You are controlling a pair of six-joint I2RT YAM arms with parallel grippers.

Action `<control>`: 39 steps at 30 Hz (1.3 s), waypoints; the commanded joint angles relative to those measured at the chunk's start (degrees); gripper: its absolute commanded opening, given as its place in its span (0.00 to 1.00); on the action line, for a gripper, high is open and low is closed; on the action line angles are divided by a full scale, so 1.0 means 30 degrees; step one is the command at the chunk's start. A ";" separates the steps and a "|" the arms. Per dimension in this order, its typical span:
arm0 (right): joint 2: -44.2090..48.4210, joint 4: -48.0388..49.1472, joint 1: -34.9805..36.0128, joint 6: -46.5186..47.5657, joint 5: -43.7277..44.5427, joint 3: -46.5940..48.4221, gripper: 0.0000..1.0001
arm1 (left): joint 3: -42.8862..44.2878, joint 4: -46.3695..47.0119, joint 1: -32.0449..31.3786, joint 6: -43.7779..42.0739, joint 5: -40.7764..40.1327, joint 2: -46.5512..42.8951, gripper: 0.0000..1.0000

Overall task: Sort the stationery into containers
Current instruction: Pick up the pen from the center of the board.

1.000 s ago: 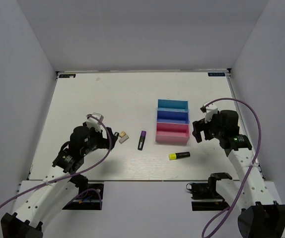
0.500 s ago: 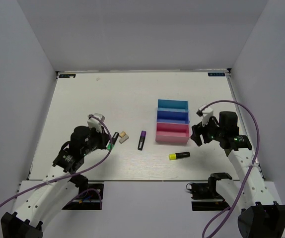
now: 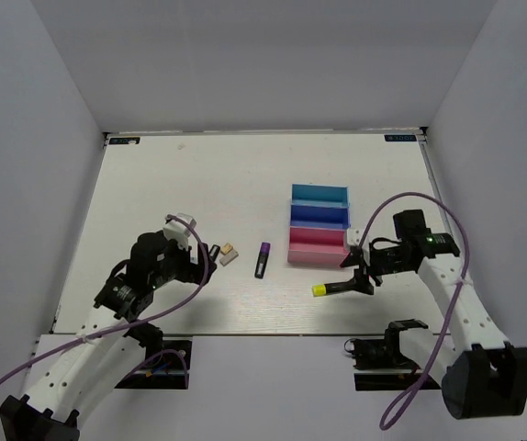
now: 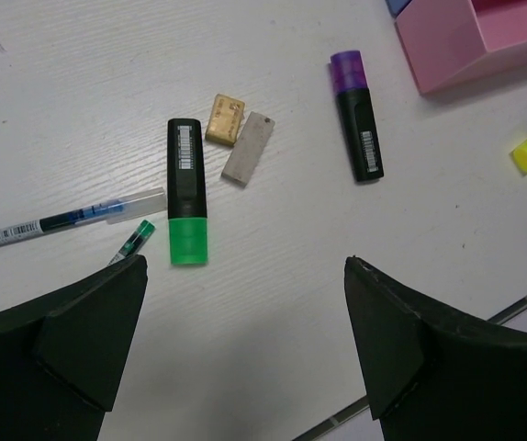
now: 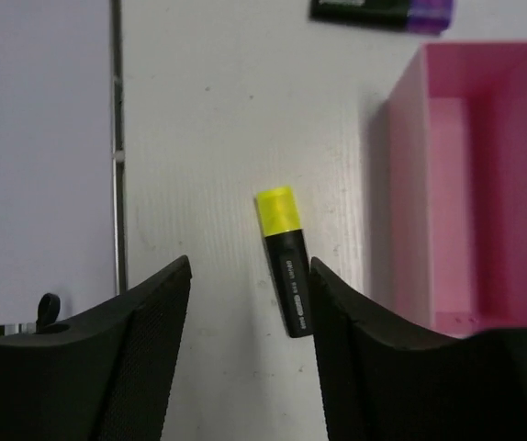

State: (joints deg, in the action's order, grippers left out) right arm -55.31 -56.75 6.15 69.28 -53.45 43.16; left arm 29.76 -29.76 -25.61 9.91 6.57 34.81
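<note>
Over the last second the right arm had swung down and to its left, from beside the trays to above the yellow highlighter (image 5: 286,271). Its fingers (image 5: 144,367) were spread apart and grasping nothing. In the wrist view the highlighter lay between them, yellow end pointing away from the arm. It had not moved: it lay flat on the worktop (image 3: 199,175), just in front of the pink tray (image 3: 319,260). We could not tell how close the fingers were to the worktop.

The left arm had barely shifted. Its fingers (image 4: 61,358) were also wide apart and empty, hovering near the purple marker (image 4: 357,119), the tan eraser (image 4: 225,119), the whitish eraser (image 4: 248,149), a green-capped marker (image 4: 187,193) and a pen (image 4: 52,220).

The pink, blue (image 3: 319,223) and cyan (image 3: 319,188) trays appeared empty, so we judged the sorting not yet begun, with the highlighter likely the first pick.
</note>
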 commanded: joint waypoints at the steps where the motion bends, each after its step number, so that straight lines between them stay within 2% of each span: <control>1: -0.2124 -0.2586 0.0292 0.7464 -0.0174 -0.0528 0.56 | 0.0598 -0.0773 -0.0019 -0.0373 0.0328 0.0262 0.97; 3: -0.2831 -0.2675 0.0380 0.8311 0.0411 -0.0615 0.53 | 0.0628 -0.0978 0.0009 -0.0374 0.0593 0.0670 0.96; 4: -0.2920 -0.2269 0.0468 0.8517 0.0676 -0.0819 0.57 | 0.0830 -0.1124 -0.0019 -0.0432 0.0739 0.0702 0.96; 6: -0.2688 0.0040 0.0789 0.8230 0.1466 -0.2394 0.71 | 0.0891 -0.1183 0.0010 -0.0462 0.0944 0.0964 0.95; 7: -0.2397 0.1935 0.0907 0.7443 0.2717 -0.3302 0.76 | 0.0920 -0.1184 0.0010 -0.0462 0.0974 0.1024 0.95; 8: -0.2220 0.4013 0.1285 0.6884 0.3106 -0.3659 0.78 | 0.0978 -0.1184 0.0039 -0.0520 0.1062 0.1083 0.95; 10: -0.2333 0.5552 0.1377 0.5249 0.4070 -0.4277 0.78 | 0.0950 -0.1242 -0.0020 -0.0463 0.1092 0.1142 0.95; 17: -0.4268 0.7577 0.2022 0.3777 0.5130 -0.3897 0.78 | 0.0950 -0.1301 -0.0019 -0.0521 0.1297 0.1201 0.95; 24: -0.6229 0.6410 0.2722 0.4299 0.5775 -0.2758 0.76 | 0.0979 -0.1330 0.0010 -0.0521 0.1443 0.1376 0.96; 25: -0.6928 0.5334 0.2782 0.4678 0.5863 -0.2639 0.75 | 0.0979 -0.1302 -0.0019 -0.0521 0.1472 0.1376 0.96; 27: -0.7662 0.5149 0.2987 0.5062 0.6244 -0.2259 0.72 | 0.0979 -0.1330 0.0010 -0.0521 0.1531 0.1376 0.96; 32: -0.7931 0.5967 0.3894 0.5121 0.7767 -0.2958 0.64 | 0.0979 -0.1330 0.0010 -0.0521 0.1472 0.1231 0.96; 35: -0.7755 0.6202 0.4306 0.5092 0.8646 -0.4068 0.53 | 0.0979 -0.1331 0.0009 -0.0521 0.1472 0.1201 0.96; 39: -0.7318 0.6581 0.4716 0.5267 0.9728 -0.5213 0.21 | 0.0979 -0.1273 0.0010 -0.0492 0.1502 0.1113 0.96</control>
State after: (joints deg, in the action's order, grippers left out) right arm -75.79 -37.91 19.22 83.26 -33.89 33.23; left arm 30.81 -33.45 -25.61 8.97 9.96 38.92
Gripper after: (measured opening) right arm 0.283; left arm 0.957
